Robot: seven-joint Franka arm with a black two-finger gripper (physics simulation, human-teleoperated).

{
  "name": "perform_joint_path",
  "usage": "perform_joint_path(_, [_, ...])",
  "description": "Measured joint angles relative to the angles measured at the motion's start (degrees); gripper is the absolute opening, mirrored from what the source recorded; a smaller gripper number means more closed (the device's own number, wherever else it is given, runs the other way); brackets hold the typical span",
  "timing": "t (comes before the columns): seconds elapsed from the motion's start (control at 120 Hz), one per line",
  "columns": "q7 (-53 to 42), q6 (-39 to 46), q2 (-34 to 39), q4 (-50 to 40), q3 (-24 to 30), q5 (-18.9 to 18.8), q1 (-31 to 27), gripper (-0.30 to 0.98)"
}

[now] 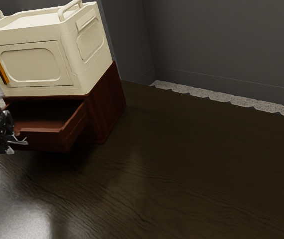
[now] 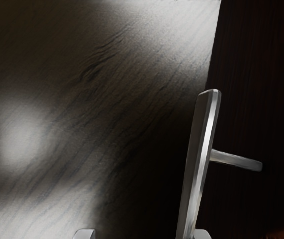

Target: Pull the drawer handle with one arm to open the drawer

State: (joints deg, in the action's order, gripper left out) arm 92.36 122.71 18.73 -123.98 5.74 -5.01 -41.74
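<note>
Gripper: I find my gripper (image 1: pixel 5 143) at the drawer front, fingers spread, clamped on nothing.
Handle: metal bar (image 2: pixel 198 164) between the fingers, beside one of them, clear of the other.
Drawer: red-brown drawer (image 1: pixel 42 142), pulled out of its cabinet, inside visible.
Upper unit: cream cabinet (image 1: pixel 74 59), orange grip (image 1: pixel 0 68) on its closed door, standing on the lower one.
Lower unit: red-brown cabinet (image 1: pixel 104 107), near the table's (image 1: pixel 192 174) far edge, at the exterior view's left.

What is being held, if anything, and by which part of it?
Nothing: the tool is open, the drawer handle between its fingers but close to only one.
</note>
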Motion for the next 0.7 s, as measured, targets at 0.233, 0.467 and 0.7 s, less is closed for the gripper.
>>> perform_joint_path(0.233, [0.0,0.9,3.5,-3.5,0.0,0.0,0.1,0.19])
perform_joint_path(0.467, [0.0,1.6,5.0,-4.8,0.0,0.0,0.2,0.19])
perform_joint_path(0.7, [0.0,1.7,7.0,-4.1,0.0,-0.1,0.9,0.19])
